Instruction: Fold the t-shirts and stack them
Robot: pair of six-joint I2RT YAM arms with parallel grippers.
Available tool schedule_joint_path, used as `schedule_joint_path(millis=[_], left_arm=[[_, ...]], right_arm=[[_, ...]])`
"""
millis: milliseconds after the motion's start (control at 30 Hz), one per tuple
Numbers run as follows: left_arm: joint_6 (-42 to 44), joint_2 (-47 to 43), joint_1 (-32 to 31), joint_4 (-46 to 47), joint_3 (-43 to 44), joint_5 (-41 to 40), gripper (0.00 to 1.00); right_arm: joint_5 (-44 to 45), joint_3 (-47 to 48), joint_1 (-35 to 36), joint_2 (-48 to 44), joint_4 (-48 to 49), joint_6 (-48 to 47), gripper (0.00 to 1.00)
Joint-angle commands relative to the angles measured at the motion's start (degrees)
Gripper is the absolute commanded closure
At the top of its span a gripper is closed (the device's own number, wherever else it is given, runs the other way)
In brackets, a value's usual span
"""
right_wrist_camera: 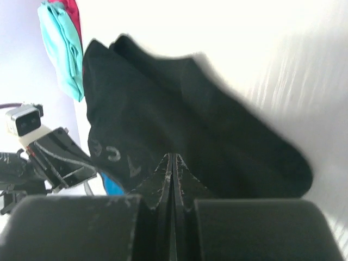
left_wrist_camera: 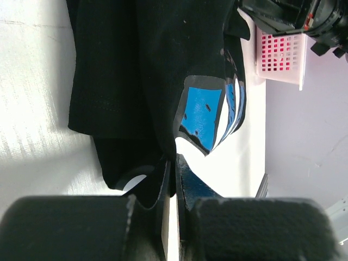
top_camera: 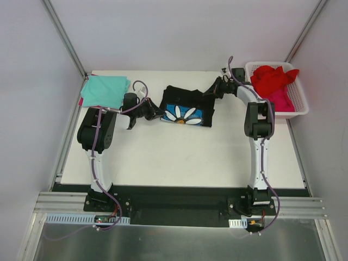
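Observation:
The black t-shirt (top_camera: 187,103) with a white-and-blue flower print (top_camera: 185,113) lies partly folded in the middle of the table. My left gripper (top_camera: 157,113) is shut on its left edge, and black cloth (left_wrist_camera: 136,65) is pinched at the fingertips (left_wrist_camera: 175,163) beside the blue print (left_wrist_camera: 201,117). My right gripper (top_camera: 213,91) is shut just above the shirt's upper right corner; its jaws (right_wrist_camera: 173,159) are empty. A folded teal t-shirt (top_camera: 105,91) lies at the back left. Red (top_camera: 274,79) and pink (top_camera: 284,101) shirts sit in the basket.
The white slotted basket (top_camera: 302,106) stands at the back right corner, close to the right arm (top_camera: 258,119). A red layer (right_wrist_camera: 69,10) shows under the teal shirt (right_wrist_camera: 62,49). The table's edge runs just behind the teal shirt and the basket.

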Motion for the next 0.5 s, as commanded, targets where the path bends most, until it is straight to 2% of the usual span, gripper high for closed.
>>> schedule_joint_path(millis=[0,167,233,267,300,367,467], left_arm=[[0.08,-1.15,-0.69,1.46,0.63,2.27,1.00],[0.08,-1.85,-0.87,1.37,0.28,2.53,1.00],[0.08,-2.03,-0.87,1.28,0.10,2.62,1.00],[0.17,-2.11,-0.95,1.28,0.10,2.71,1.00],[0.26,-2.20,-1.04,1.19,0.02,2.71,1.00],[0.17,-2.29,-1.13,1.11,-0.16,2.71,1.00],[0.17,-2.20,-1.31,1.19,-0.16,2.54,1.00]], right_arm=[[-2.09,-6.45,2.01,-12.03,-0.37,0.18,0.99],[0.80,-20.23,4.56,-22.83,1.47,-0.95,0.99],[1.60,-22.80,4.48,-24.79,1.65,-1.83,0.99],[1.35,-24.38,4.13,-25.40,1.83,-1.75,0.97],[0.99,-24.83,3.60,-25.41,1.83,-1.57,0.87],[-0.84,-25.19,2.98,-24.28,1.65,-0.87,0.74],[-0.42,-25.19,2.98,-22.78,0.07,-2.09,0.70]])
